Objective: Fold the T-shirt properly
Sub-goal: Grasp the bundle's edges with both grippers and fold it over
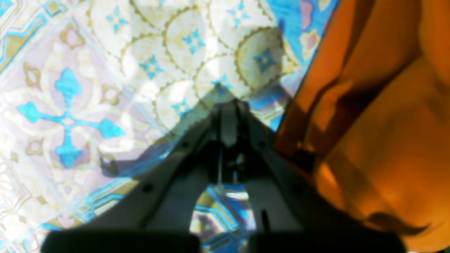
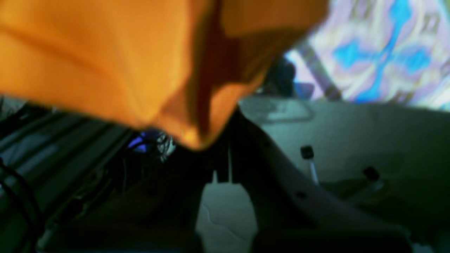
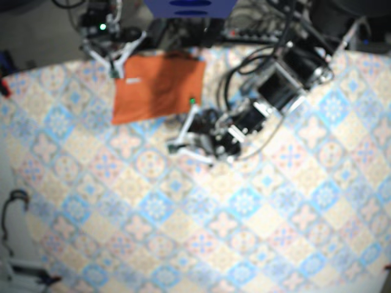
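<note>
The T-shirt lies far left as 1 rectangle, so folding seems nearly done. Beside it the left gripper is closed and empty; the right gripper seems to pinch a corner, not yet released.

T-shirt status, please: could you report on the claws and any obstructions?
Left claw shut, empty, beside T-shirt. Right claw at T-shirt corner, fabric covering it, grip unclear. No obstacle seen.

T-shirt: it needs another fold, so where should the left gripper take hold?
Probably pinch the T-shirt at its free corner nearest the left gripper, coming in low from the tablecloth side; it is partly lifted at the right gripper and hangs in folds.
</note>
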`<state>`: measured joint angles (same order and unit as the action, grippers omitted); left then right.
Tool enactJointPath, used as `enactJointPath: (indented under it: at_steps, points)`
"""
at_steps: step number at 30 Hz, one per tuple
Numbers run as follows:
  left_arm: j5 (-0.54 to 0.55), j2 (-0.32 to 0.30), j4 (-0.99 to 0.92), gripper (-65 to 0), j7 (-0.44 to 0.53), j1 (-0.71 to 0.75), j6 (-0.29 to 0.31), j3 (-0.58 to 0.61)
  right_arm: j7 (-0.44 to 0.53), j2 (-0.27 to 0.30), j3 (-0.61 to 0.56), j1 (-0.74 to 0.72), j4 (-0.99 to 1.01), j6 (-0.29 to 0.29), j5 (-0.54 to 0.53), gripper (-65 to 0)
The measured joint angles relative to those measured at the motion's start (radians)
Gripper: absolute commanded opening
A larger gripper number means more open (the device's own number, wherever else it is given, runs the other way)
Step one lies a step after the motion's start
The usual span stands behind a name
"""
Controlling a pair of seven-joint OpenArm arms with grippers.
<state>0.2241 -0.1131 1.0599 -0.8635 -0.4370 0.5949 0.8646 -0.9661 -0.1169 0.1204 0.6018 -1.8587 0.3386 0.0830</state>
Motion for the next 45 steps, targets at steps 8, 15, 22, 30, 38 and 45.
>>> enactJointPath:
  at_steps: [8,15,22,30,38,45]
  points:
    - [0.0,0.0,0.0,-65.0,-0.003,0.0,0.0,0.0,-0.072,0.001,0.0,-0.08,0.0,0.0,0.0,-65.0]
    - [0.0,-0.001,0.007,-65.0,-0.003,0.013,0.0,0.0,-0.09,0.001,0.0,-0.137,0.002,0.0,0.0,-65.0]
    - [0.002,-0.011,0.032,-65.0,0.0,0.031,-0.014,-0.004,-0.11,0.001,0.0,-0.165,0.013,0.0,0.0,-65.0]
    - [0.008,-0.085,0.225,-65.0,-0.134,0.088,0.003,0.006,-0.111,0.003,0.0,-0.229,0.066,0.0,0.003,-65.0]
    - [0.004,-0.135,0.312,-65.0,-0.147,0.121,0.0,0.002,-0.109,0.003,0.0,-0.297,0.124,0.0,0.003,-65.0]
    - [0.001,-0.173,0.329,-65.0,-0.15,0.146,0.003,0.0,-0.109,0.006,-0.013,-0.357,0.194,-0.001,0.008,-65.0]
